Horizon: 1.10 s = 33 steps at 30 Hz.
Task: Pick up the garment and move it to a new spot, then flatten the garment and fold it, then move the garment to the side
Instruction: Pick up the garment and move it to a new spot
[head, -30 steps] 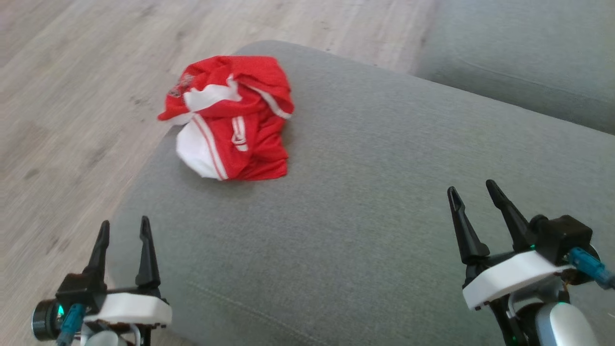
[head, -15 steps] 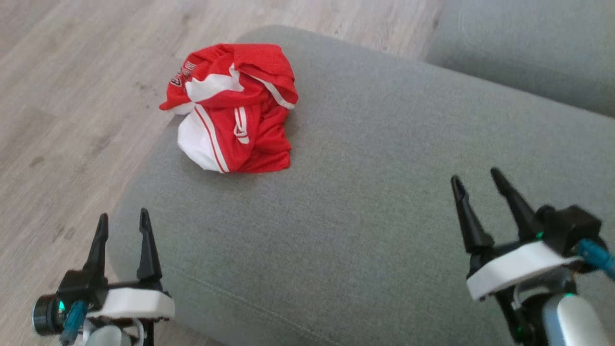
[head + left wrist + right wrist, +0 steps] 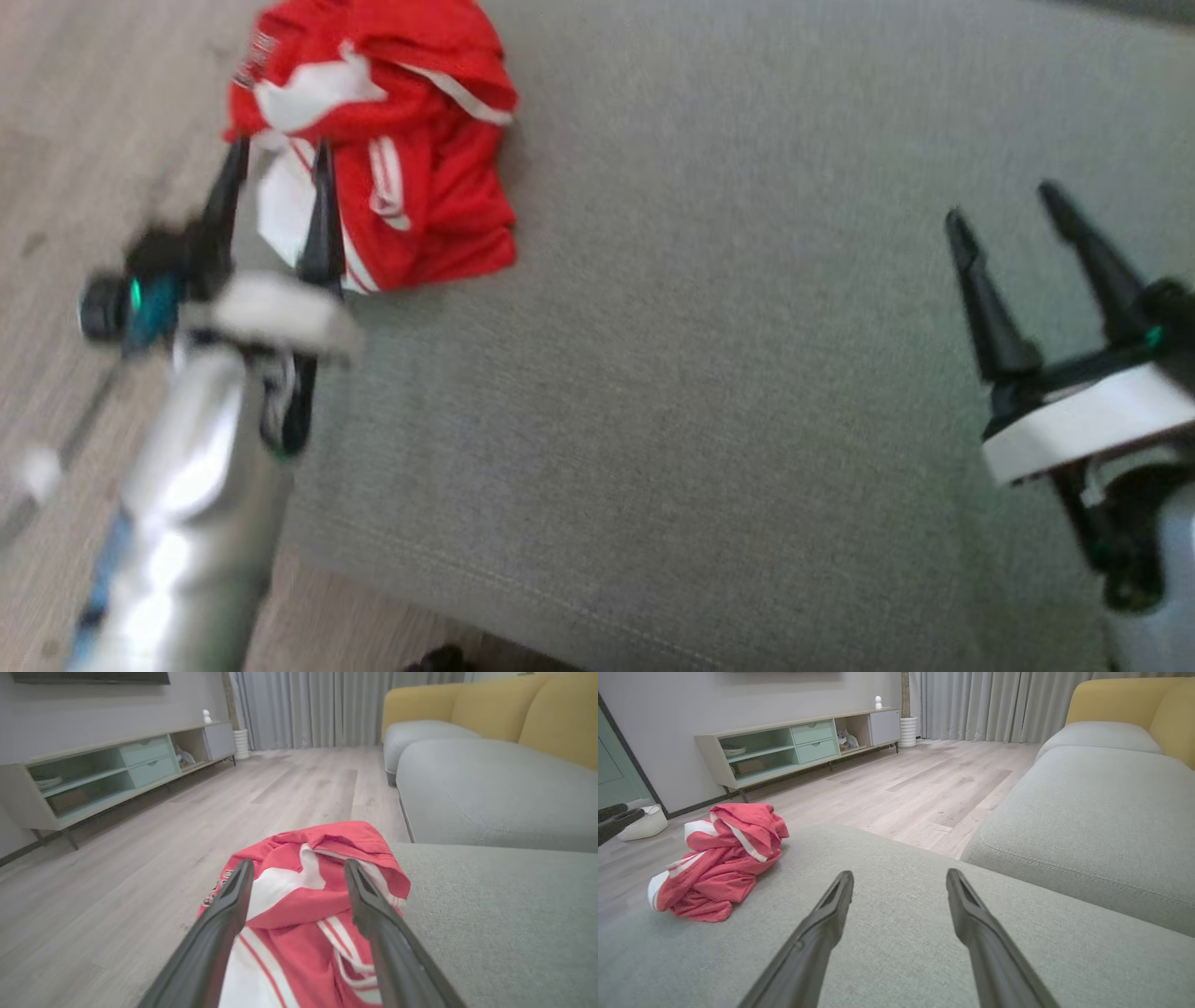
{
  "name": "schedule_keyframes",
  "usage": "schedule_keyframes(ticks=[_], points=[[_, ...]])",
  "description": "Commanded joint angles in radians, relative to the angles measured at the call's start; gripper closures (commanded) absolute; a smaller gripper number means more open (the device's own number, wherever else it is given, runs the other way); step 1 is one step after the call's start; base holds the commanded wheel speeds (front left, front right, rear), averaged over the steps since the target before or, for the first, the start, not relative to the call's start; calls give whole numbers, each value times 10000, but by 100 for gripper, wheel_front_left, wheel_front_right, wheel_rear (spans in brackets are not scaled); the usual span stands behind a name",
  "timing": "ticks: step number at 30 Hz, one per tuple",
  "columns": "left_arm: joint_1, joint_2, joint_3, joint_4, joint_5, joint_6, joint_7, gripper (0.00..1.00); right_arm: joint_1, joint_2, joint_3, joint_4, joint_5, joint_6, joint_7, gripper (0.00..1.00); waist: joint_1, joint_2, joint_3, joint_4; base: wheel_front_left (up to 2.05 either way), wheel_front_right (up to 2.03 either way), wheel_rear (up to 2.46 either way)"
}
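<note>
You are at the pick-up step. Your left gripper point(image 3: 282, 149) is wide open, holding nothing; the red garment point(image 3: 420, 140) lies just ahead of its jaws. Your right gripper point(image 3: 1001, 205) is open and empty too. Next, reach in and squeeze.

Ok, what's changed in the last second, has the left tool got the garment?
The left tool has reached forward to the crumpled red and white garment; its open fingers now frame the near edge, gripping nothing. The head camera swung too. Unchanged: the garment lies bunched at the edge of the grey fabric cushion, and the right tool stays open over bare cushion.
</note>
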Motion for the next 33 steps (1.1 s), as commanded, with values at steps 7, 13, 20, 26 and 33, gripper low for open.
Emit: schedule_keyframes(ticks=[7,13,20,26,33], points=[[-3322,601,-2,2203,-10,-533,1468,0,-612,-528,-70,-937,113,-7,421,0,-3,0,1985,-755,0,0,0],[-4774,974,-185,3909,-32,-682,2846,0,-640,-596,-195,-1026,240,-7,431,0,-3,0,2311,-1007,0,0,0],[-5494,1207,-189,4797,-63,-503,3135,100,-599,-560,-270,-1021,266,-7,356,0,-3,0,2258,-1077,0,0,0],[-5451,1405,10,4611,-137,-185,1544,100,-544,-434,-296,-829,319,-7,157,0,-3,0,1685,-1044,0,0,0],[-5089,1765,311,3953,-319,69,166,100,-401,-103,-344,-303,358,-7,-251,0,-3,0,520,-1087,0,0,0]])
